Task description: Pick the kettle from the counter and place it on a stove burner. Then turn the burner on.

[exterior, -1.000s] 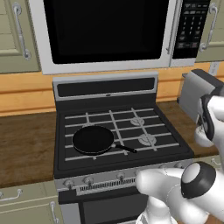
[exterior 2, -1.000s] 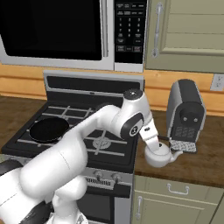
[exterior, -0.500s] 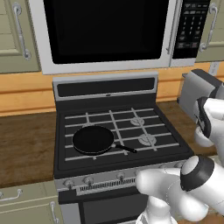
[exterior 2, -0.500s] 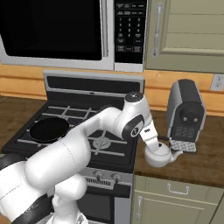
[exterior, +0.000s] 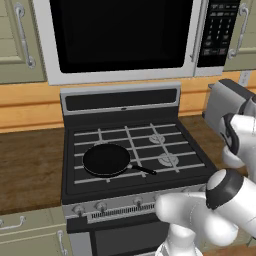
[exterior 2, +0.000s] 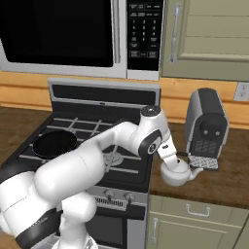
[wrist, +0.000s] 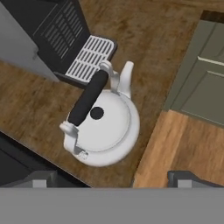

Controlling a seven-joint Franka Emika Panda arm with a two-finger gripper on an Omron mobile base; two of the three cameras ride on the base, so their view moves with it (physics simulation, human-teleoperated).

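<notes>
Gripper (wrist: 111,177) wide open, nothing held, poised above and to the front-left of kettle (wrist: 103,127). Kettle sits on counter (wrist: 39,105) near its front edge, just in front of coffee machine (exterior 2: 206,124), right of stove (exterior 2: 87,141). Black handle (wrist: 87,98) runs diagonally across the hand view; likely needs wrist roll, then descent.
</notes>
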